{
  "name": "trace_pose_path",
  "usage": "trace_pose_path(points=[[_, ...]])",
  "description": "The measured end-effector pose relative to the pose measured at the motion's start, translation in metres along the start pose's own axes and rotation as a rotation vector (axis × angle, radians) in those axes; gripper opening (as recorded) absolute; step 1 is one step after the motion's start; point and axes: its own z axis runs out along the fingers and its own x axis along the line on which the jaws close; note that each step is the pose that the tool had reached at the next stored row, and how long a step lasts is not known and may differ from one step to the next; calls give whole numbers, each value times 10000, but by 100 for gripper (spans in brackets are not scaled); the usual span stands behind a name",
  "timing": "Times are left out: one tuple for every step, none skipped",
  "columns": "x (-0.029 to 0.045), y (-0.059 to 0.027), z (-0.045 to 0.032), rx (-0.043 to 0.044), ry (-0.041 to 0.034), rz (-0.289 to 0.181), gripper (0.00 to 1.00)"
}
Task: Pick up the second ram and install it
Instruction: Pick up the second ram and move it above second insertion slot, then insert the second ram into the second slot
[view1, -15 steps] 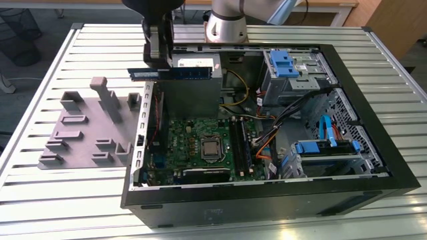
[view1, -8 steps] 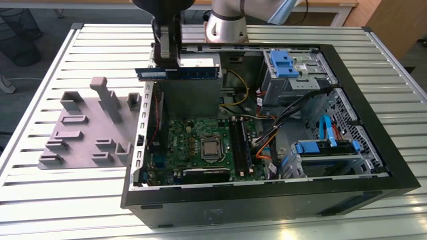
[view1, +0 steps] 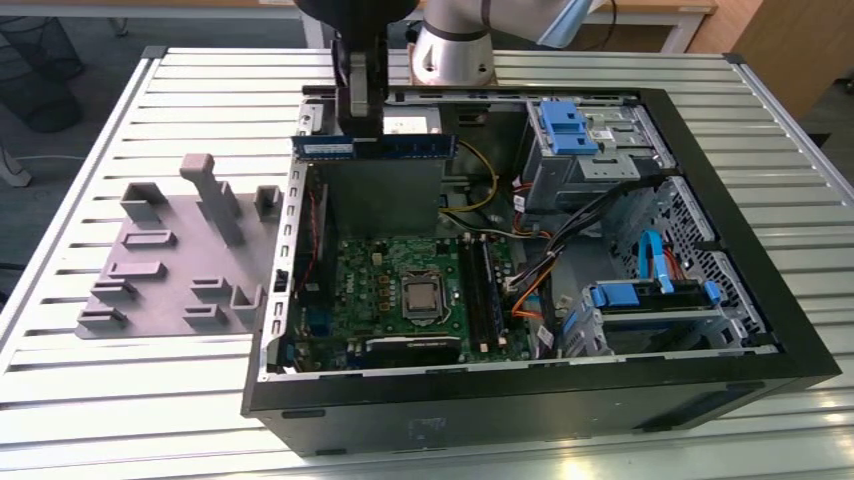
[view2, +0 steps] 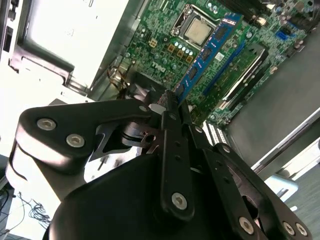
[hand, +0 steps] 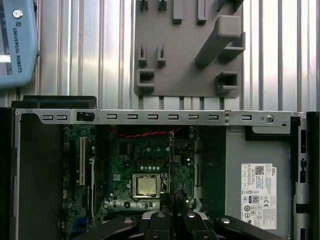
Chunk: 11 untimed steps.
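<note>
Over the rear half of the open computer case (view1: 534, 400), exterior view: the pincer (view1: 358, 128) hangs from the arm (view1: 454, 45) with its fingers pressed onto the second ram (view1: 387, 146), pinching it near its middle. The stick is held level with its long edge down. It is up off the motherboard (view1: 400, 290) and above the grey metal plate at the back of the case. A grey holder (view1: 174, 250) lies on the slatted table (view1: 134, 400), just beside the case on the exterior view's left. Second wrist view: the black fingers (view2: 170, 112) are clamped on the middle of the blue stick (view2: 207, 47), one half of which runs away from the camera over the motherboard (view2: 150, 45). In the picture it passes between the processor (view2: 197, 30) and the blue expansion slot; whether it touches the slot cannot be told. First wrist view: the pincer (hand: 172, 202) is seen from behind and the ram (hand: 170, 165) appears edge-on as a thin dark line. It sits over the motherboard (hand: 130, 155), just beside the processor (hand: 146, 185). Beyond the case rim (hand: 160, 117), the holder (hand: 185, 80) rests on the table (hand: 75, 50).
</note>
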Motion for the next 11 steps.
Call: trace_pose_path(points=[[0,-16,0,0,0,0,14],[0,-23,0,-1,0,0,14],[0,-23,0,0,0,0,14],[0,-25,0,0,0,1,14],[0,-26,0,0,0,1,14],[0,-26,0,0,-1,1,14],[0,-27,0,0,-1,1,14],[0,-27,0,0,-1,1,14],[0,-27,0,0,0,0,14],[0,-27,0,0,0,1,14],[0,-27,0,0,0,1,14]])
